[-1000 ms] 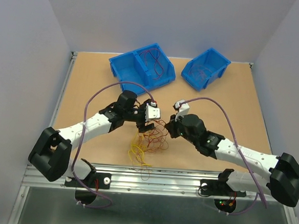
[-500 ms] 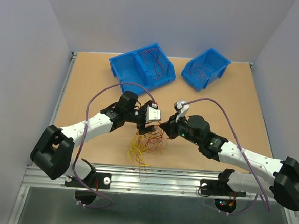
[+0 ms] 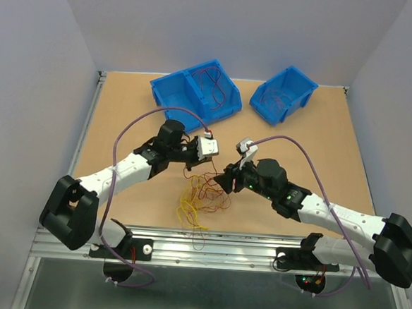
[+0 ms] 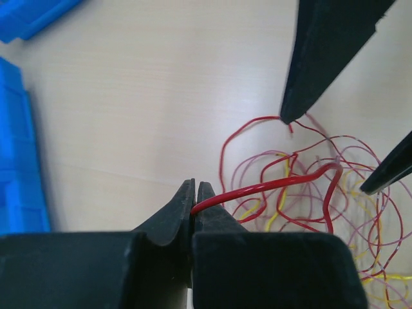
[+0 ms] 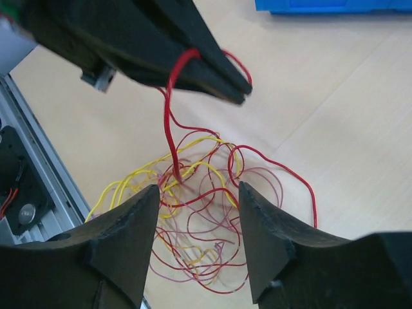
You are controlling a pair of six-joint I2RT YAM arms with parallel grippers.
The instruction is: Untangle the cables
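The cables (image 3: 203, 197) lie as a loose tangle of red, yellow and pinkish wires on the table near its front edge. My left gripper (image 3: 191, 163) sits just above the tangle's far left side, shut on one red cable (image 4: 257, 188). That strand runs slack from the shut tips (image 4: 195, 187) down into the tangle (image 4: 309, 199). My right gripper (image 3: 222, 182) hovers over the tangle's right side, open (image 5: 198, 190), with the cables (image 5: 199, 232) beneath the gap and nothing pinched. The held red cable (image 5: 168, 116) rises to the left fingers (image 5: 193, 71).
Three blue bins (image 3: 196, 94) (image 3: 284, 95) stand at the back of the table, two with red wires inside. A metal rail (image 3: 221, 244) runs along the front edge, close to the tangle. White walls enclose the table on the left, right and back.
My left gripper closed on the red cable and drew back slightly. My right gripper went from shut to open and shifted left over the tangle.
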